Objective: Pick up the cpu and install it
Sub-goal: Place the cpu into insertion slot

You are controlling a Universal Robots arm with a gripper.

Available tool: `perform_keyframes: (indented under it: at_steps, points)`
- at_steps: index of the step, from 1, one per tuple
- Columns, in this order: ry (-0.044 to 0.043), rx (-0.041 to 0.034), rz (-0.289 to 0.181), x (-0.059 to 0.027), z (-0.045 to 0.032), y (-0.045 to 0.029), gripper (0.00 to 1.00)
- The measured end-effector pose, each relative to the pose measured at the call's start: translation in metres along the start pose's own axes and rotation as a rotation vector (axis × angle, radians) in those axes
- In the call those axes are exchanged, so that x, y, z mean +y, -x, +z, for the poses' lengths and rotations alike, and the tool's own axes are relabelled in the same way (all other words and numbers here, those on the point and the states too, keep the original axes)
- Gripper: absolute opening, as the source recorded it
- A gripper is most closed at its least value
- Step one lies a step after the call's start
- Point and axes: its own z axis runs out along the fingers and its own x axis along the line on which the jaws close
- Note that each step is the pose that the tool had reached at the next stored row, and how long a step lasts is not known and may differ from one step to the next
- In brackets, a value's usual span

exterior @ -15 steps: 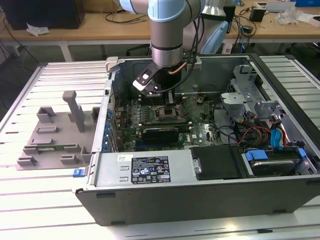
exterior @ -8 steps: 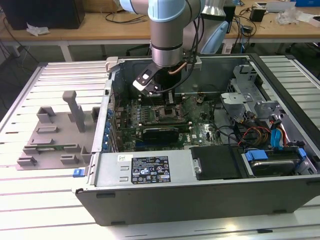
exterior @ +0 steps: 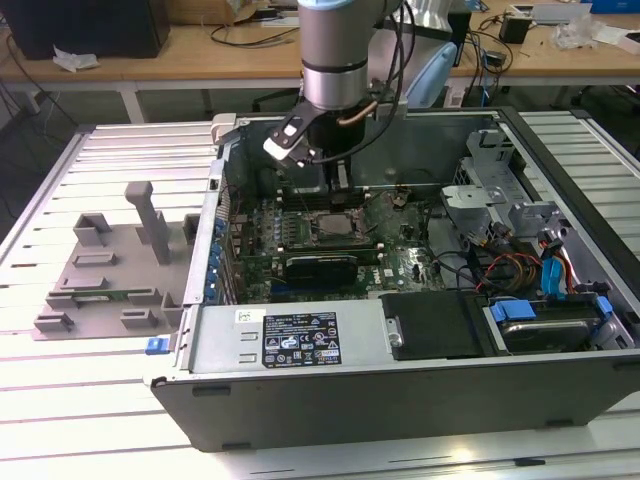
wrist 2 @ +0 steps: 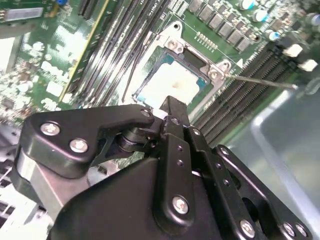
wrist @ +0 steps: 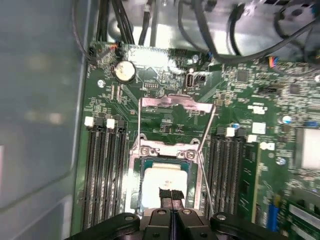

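Slatted table, open computer case on it.
Pincer closed tight, holding nothing, tips over the cpu lying in the socket; memory slots flank the socket.

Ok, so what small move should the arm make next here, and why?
Probably a short straight lift, as a judgement. The cpu appears to lie flat inside the socket frame, and the tool, fingers together, hangs right over the chip's near edge. The load plate stands open, so the tool seems to be in the way of closing it.
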Motion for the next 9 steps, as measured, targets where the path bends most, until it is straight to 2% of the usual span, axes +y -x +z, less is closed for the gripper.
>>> perform_keyframes:
  at_steps: [1, 2, 9]
  points:
    - [0.0, 0.0, 0.0, 0.0004, -0.0094, 0.0003, 0.11]
    - [0.0, -0.0001, 0.0, 0.0005, -0.0115, 0.0004, 0.11]
    - [0.0, 0.0, 0.0, 0.0005, -0.0119, 0.0003, 0.11]
